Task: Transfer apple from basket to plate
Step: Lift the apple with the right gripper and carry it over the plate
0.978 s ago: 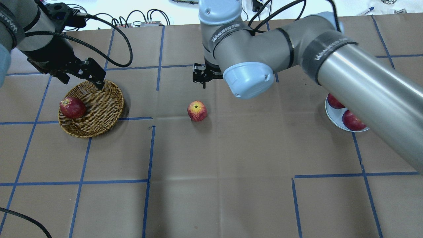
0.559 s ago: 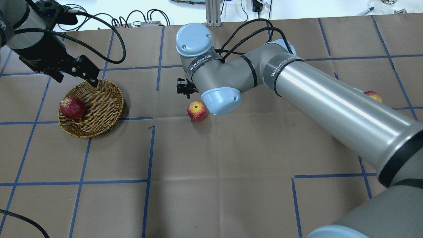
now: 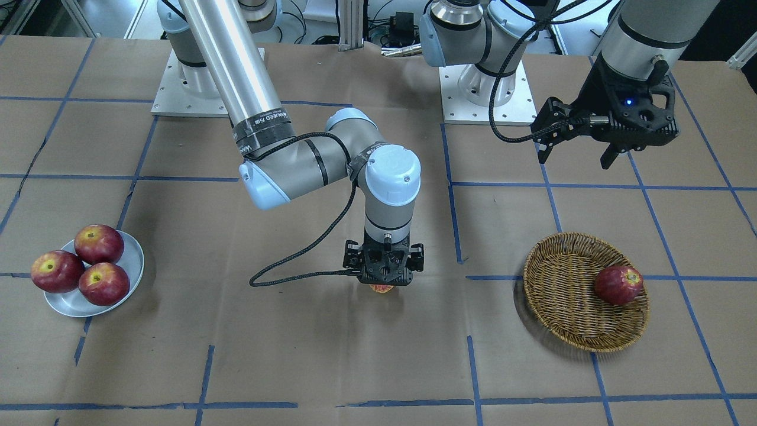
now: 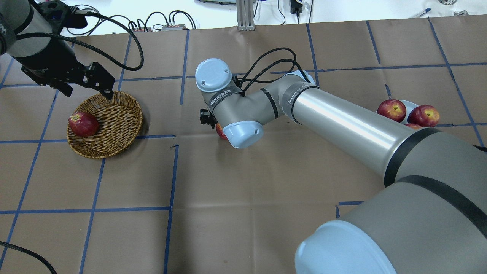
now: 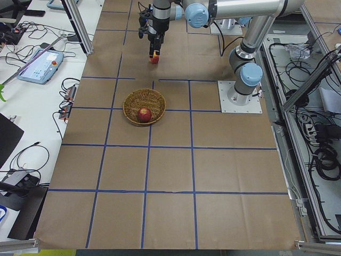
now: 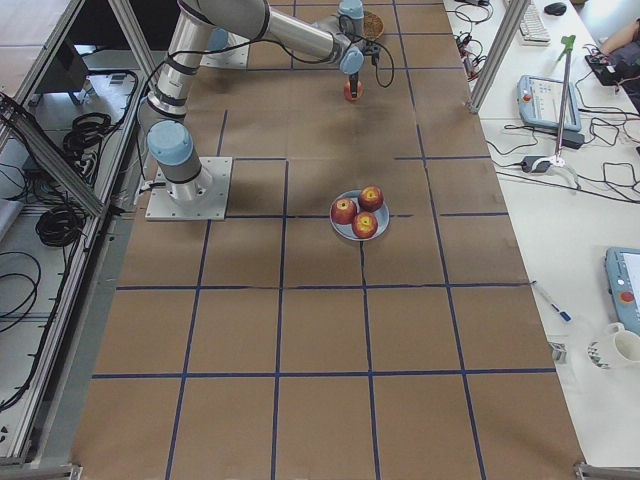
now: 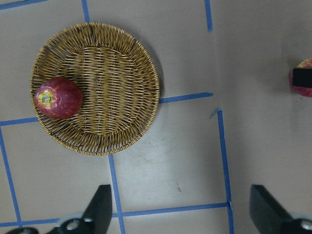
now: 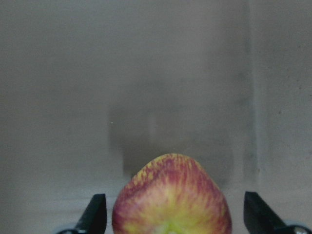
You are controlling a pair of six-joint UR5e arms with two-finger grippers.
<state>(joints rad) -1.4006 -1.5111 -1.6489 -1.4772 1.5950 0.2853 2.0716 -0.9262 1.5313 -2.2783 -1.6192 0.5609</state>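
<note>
Brown paper worktop [image 3: 331,355], blue tape grid. Right gripper [image 8: 175,215] is low, jaws spread wide, straddling the apple [image 8: 171,187]. A narrow gap shows on either side, and the fingers [image 8: 96,214] are not pressing it. The apple, red streaked with yellow, sits on the worktop directly under this gripper. Plate [image 3: 135,260] lies well apart from the right gripper, on the side away from the left arm, and carries three dark red apples [image 3: 102,283]. Basket [image 3: 562,296] lies well apart on the other side, with one dark red apple [image 3: 618,284] against its wall. Left gripper [image 7: 181,209] is raised, jaws spread wide, with the basket below and ahead of it.
</note>
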